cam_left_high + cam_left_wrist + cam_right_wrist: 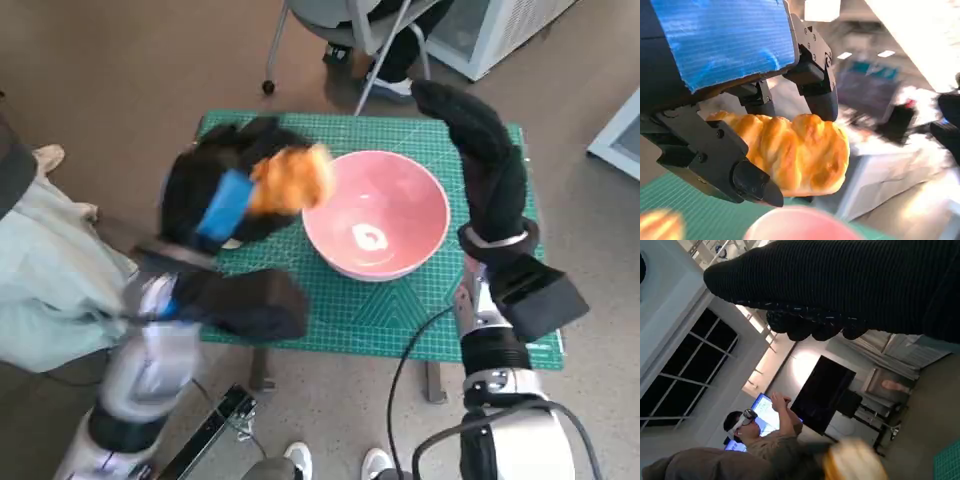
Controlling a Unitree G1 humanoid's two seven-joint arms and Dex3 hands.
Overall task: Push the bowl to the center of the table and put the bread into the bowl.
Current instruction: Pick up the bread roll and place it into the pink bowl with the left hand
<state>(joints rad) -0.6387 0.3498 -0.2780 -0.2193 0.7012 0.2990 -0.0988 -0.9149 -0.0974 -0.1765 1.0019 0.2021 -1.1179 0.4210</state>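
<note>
Green cutting mat (400, 320) covering the counter (545, 352), grid lines showing at the near edge; pink bowl (376, 213) standing on the mat near the middle, a pale glare spot on its inner floor, its rim also showing blurred in the left wrist view; left robot hand (232, 195) raised over the mat just beside the bowl's left rim, blue tape (725, 37) across its back, black fingers (820, 95) clamped round the bread (292, 180); bread golden and braided, held clear of the mat, one end jutting toward the bowl's rim, not inside it; right robot hand (478, 150) in its black knitted glove raised to the right of the bowl, holding nothing, fingers lying together, well clear of the rim; seated person (765, 440) wearing a headset in the right wrist view, one hand raised before a lit screen.
</note>
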